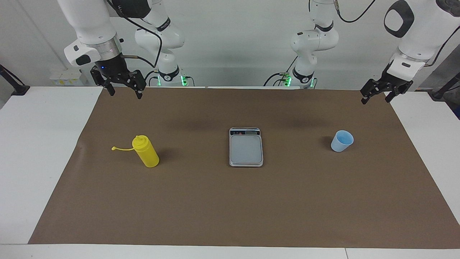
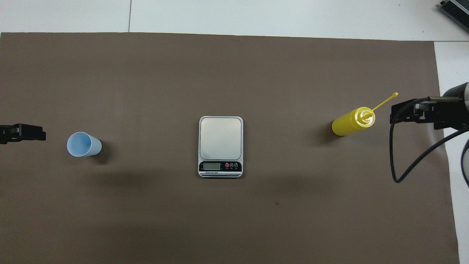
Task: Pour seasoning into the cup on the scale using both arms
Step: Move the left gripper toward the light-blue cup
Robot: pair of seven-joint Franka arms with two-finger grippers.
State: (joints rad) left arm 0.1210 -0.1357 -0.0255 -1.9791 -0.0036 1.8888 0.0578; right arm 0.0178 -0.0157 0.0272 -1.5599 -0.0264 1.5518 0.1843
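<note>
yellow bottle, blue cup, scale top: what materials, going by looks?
Yellow bottle: likely soft plastic, matte and opaque, with a thin moulded strap at its nozzle.
Blue cup: probably thin plastic, with an even pale, smooth wall.
Scale: the plate looks like brushed metal or metal-look plastic, with a dull grey sheen; I cannot tell which.

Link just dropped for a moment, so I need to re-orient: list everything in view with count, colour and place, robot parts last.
scale: 1, silver-grey, mid-table on the brown mat, plate bare.
cup: 1, light blue, upright on the mat, toward the left arm's end, apart from the scale.
seasoning bottle: 1, yellow, standing on the mat, toward the right arm's end, cap strap hanging loose.
left gripper: 1, black, fingers open, in the air over the mat's side edge.
right gripper: 1, black, fingers open, raised over the mat's edge, holding nothing.
</note>
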